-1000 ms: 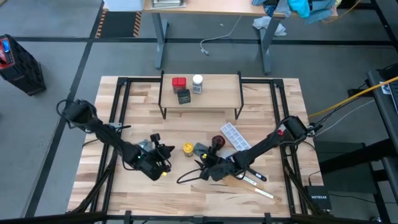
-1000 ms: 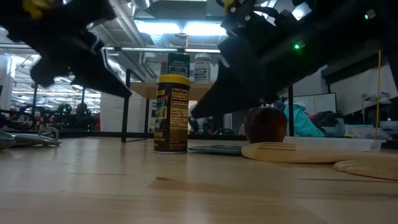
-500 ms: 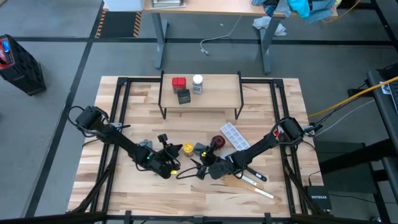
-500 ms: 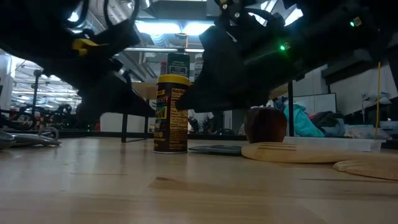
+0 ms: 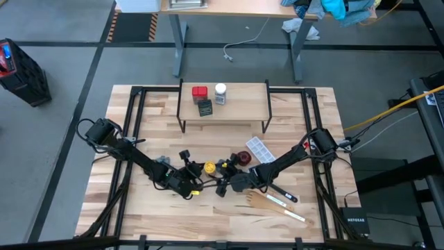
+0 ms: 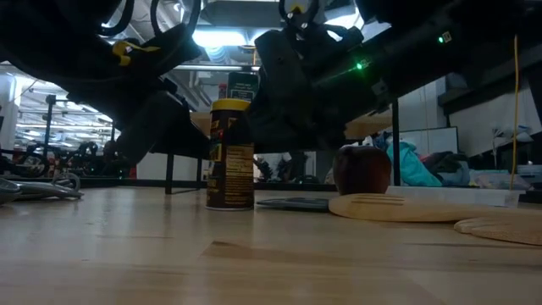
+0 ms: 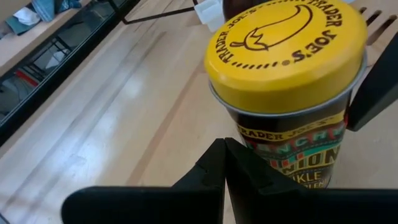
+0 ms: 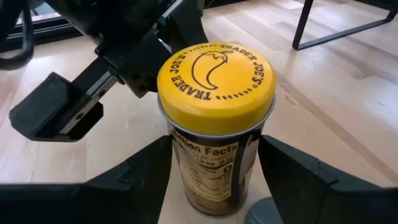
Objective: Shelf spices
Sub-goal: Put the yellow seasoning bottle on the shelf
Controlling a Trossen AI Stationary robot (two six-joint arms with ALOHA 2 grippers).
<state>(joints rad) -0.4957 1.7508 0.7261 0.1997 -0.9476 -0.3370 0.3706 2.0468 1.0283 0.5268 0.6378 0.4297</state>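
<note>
The yellow-lidded amber jar (image 5: pixel 209 167) stands upright on its base on the tabletop, in front of the shelf (image 5: pixel 243 111). My right gripper (image 8: pixel 214 168) is open, one finger on each side of the jar's body below the lid. My left gripper (image 7: pixel 224 149) is shut, and its tips point at the jar's side from the table's left. On the shelf's top board stand the red tin (image 5: pixel 200 92), the dark tin (image 5: pixel 205 107) and the white-capped jar (image 5: pixel 220 93). My right gripper's fingers (image 8: pixel 149 168) flank the jar's body (image 8: pixel 214 180), slanting down from the table's right. I cannot tell whether they touch it. My left gripper's shut tips stand close to the jar's wall (image 7: pixel 249 140). I cannot tell whether they touch it either.
A dark red round object (image 5: pixel 241 158) and a white tray (image 5: pixel 260 149) lie right of the jar. Wooden utensils (image 5: pixel 274 201) lie near the right arm. Grey metal pieces (image 5: pixel 161 161) lie by the left arm. Bare wood lies between the jar and the shelf.
My left gripper has moved toward the table's right, up to the jar. My right gripper has moved left and toward the far edge, so its fingers now stand on either side of the jar.
</note>
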